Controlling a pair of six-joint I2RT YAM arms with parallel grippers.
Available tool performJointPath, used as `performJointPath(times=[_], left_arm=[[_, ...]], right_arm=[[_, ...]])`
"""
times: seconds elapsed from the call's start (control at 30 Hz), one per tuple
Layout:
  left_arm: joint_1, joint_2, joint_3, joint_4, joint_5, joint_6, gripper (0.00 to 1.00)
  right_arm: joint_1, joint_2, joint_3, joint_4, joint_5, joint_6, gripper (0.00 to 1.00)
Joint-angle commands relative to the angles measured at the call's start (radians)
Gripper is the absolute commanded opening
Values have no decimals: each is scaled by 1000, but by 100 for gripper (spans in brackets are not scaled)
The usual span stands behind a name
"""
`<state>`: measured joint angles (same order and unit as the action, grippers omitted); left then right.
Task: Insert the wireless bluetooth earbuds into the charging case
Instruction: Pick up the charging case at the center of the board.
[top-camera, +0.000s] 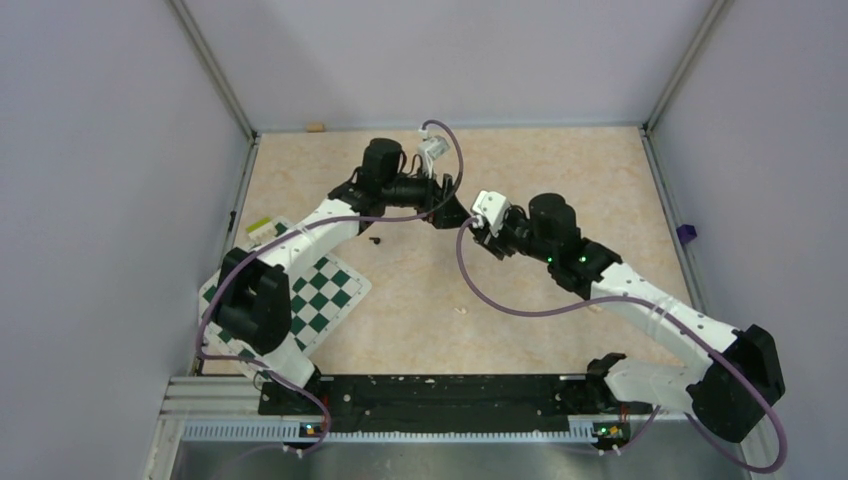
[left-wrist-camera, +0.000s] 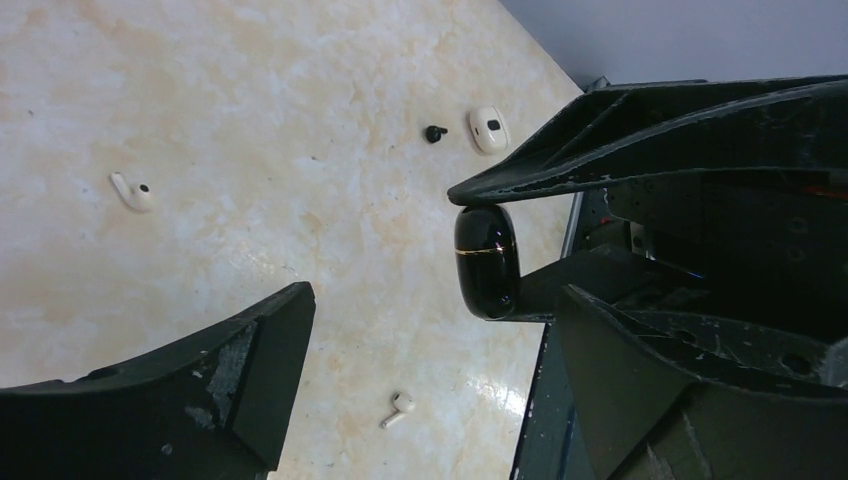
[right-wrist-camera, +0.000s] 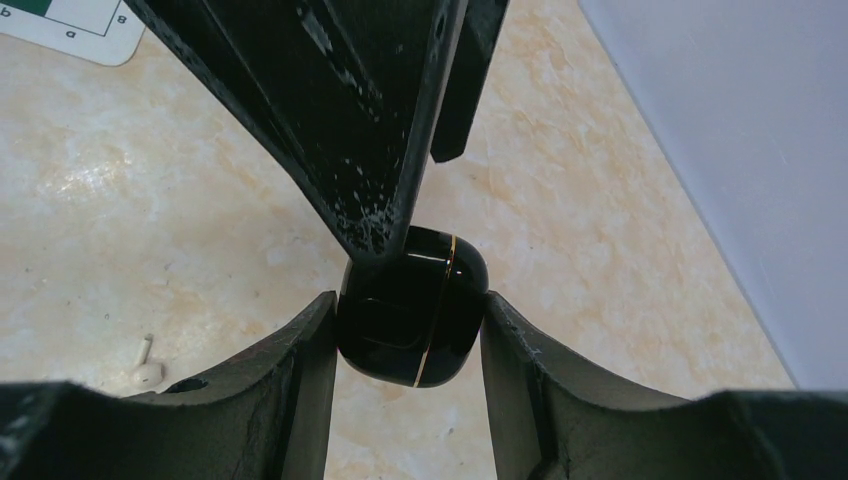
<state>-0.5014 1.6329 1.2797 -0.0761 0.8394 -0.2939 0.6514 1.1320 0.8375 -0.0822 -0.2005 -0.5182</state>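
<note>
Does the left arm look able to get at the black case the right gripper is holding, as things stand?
Probably yes. The left gripper stands open, with one finger at the top of the glossy black case, which shows bare above the right gripper clamped on its sides.

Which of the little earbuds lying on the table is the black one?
The tiny earbud beside the white oval piece; the two stemmed earbuds are white.
</note>
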Motion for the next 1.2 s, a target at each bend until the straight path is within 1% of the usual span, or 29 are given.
performJointPath(times=[0.0, 0.13, 0.27, 0.4, 0.7, 0.8, 0.9, 0.93, 1.0, 1.03, 1.17], left_arm=[[-19, 23, 33, 18, 12, -5, 94], [-32, 35, 37, 10, 45, 0, 90], [-52, 42, 47, -8, 63, 17, 88], [-65, 55, 63, -29, 78, 29, 82], [-80, 72, 70, -43, 96, 41, 60], [-82, 73, 71, -44, 103, 41, 50], [-84, 71, 72, -44, 111, 41, 36], [-83, 71, 72, -43, 113, 39, 31], [-83, 69, 73, -45, 113, 43, 25], [-84, 66, 73, -48, 112, 47, 22], [-83, 43, 79, -75, 96, 83, 19]], right_arm=[[20, -34, 2, 43, 3, -19, 29], [24, -37, -6, 54, 13, -27, 29], [32, -37, -13, 59, 21, -39, 29], [38, -39, -15, 62, 25, -44, 29], [42, -45, -20, 69, 34, -46, 29], [44, -45, -24, 73, 43, -49, 29], [46, -46, -29, 73, 52, -52, 29], [46, -45, -30, 98, 55, -53, 30], [46, -46, -28, 98, 55, -52, 33], [46, -46, -26, 93, 52, -50, 36], [46, -49, 5, 44, 26, -27, 60]])
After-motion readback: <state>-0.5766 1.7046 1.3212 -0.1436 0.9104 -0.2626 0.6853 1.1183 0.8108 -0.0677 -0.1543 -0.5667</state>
